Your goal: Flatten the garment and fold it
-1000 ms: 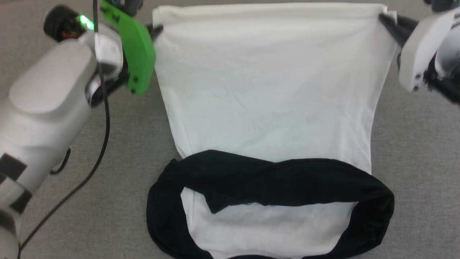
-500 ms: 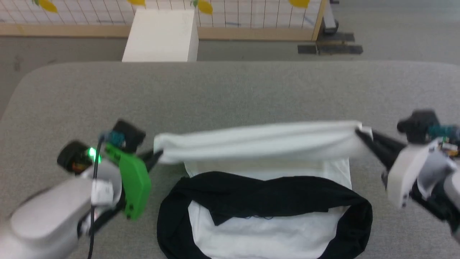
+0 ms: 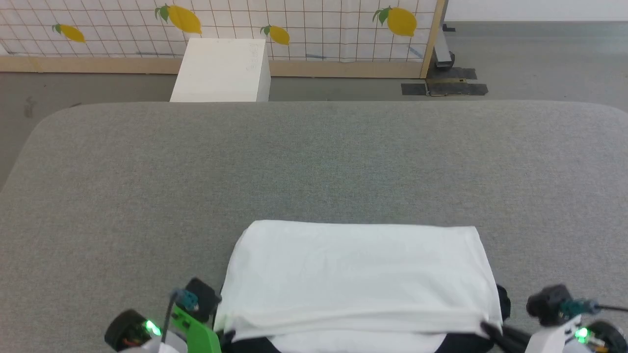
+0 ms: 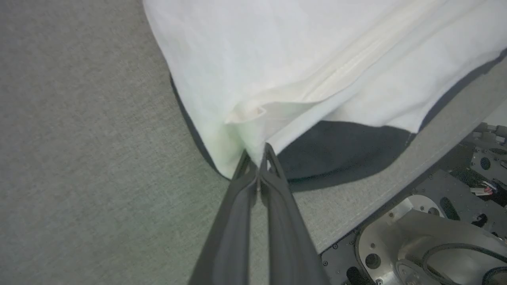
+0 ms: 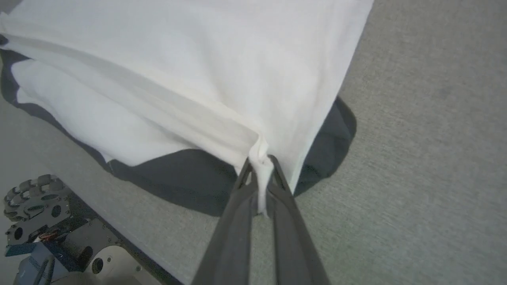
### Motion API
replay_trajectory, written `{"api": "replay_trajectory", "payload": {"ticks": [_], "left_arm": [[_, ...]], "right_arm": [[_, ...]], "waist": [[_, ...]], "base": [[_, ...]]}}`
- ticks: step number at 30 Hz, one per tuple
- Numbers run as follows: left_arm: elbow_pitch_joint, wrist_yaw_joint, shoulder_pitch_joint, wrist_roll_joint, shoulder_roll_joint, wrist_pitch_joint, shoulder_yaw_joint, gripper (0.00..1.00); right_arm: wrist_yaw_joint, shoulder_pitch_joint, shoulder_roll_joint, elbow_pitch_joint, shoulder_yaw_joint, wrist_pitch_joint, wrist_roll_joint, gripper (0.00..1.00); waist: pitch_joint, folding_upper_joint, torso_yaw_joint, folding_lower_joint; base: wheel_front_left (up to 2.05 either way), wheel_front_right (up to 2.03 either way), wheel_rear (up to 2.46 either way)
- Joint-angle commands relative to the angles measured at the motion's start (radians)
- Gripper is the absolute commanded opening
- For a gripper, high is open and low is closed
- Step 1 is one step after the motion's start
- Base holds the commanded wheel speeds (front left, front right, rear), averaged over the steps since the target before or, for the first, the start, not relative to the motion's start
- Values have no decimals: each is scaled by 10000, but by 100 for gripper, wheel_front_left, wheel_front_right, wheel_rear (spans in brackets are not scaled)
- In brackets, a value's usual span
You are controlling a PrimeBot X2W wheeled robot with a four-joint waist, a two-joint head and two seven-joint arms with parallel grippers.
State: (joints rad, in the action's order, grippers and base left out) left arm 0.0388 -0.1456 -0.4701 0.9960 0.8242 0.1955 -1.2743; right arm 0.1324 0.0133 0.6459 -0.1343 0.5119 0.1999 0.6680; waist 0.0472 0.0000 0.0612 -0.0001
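Note:
The garment (image 3: pixel 358 274) lies near the table's near edge as a white rectangle, its upper layer folded over toward me. Black sleeve fabric (image 3: pixel 503 296) peeks out beneath the near side. At the near left corner my left gripper (image 3: pixel 226 336) is shut on the white hem. My right gripper (image 3: pixel 488 327) is shut on the near right corner. The left wrist view has the left gripper (image 4: pixel 257 152) pinching a bunched hem corner of the garment (image 4: pixel 297 59). White cloth of the garment (image 5: pixel 198 59) is squeezed between the fingers of the right gripper (image 5: pixel 259 162).
The grey padded table (image 3: pixel 314 162) stretches wide beyond the garment. Past its far edge stand a white box (image 3: pixel 221 71) and a lemon-print screen (image 3: pixel 294 24). My metal base (image 4: pixel 416 237) sits just below the table's near edge.
Both grippers have carried the white hem toward me and down, laying the upper layer over the black sleeves. The head camera has tilted up, so the whole view has shifted.

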Motion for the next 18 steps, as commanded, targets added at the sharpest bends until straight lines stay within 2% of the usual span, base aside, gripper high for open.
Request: {"api": "replay_trajectory", "payload": {"ticks": [1,4,5,6,7,10,12,18], "left_arm": [[207,92,291,-109,-132,43,-3,0],[610,161,594,-133,-452,-79,7,0],[755,108,678,-52,-578,-291,97,48],[835,89,723,-31,-654,-482,162,100],[908,20,775,-12,-715,-762,280,100],[931,-205,824,-179,-742,-1452,513,100],[823,-506,835,-317,-718,-2085,799,100],[489,-1989,823,-943,-706,-3994,1798,100]], "right_arm": [[-17,-227,-153,-202,-7,69,-3,0],[-17,-430,-401,-583,-32,15,6,0],[-17,-440,-510,-614,-101,-56,64,43],[-17,-430,-566,-597,-153,-88,100,85],[-17,-400,-575,-533,-202,-75,115,100],[-17,-319,-418,-99,-398,90,270,100],[-17,-211,-184,414,-679,195,375,100],[-17,161,289,1768,-2244,729,538,100]], "waist": [[-11,0,-1,1],[-57,0,39,1],[-75,0,38,1],[-97,0,36,1],[-138,0,25,1],[-271,0,34,1],[-357,0,40,1],[-494,0,186,1]], "base": [[0,0,0],[0,0,0],[0,0,0],[0,0,0],[0,0,0],[0,0,0],[0,0,0],[0,0,0]]}}
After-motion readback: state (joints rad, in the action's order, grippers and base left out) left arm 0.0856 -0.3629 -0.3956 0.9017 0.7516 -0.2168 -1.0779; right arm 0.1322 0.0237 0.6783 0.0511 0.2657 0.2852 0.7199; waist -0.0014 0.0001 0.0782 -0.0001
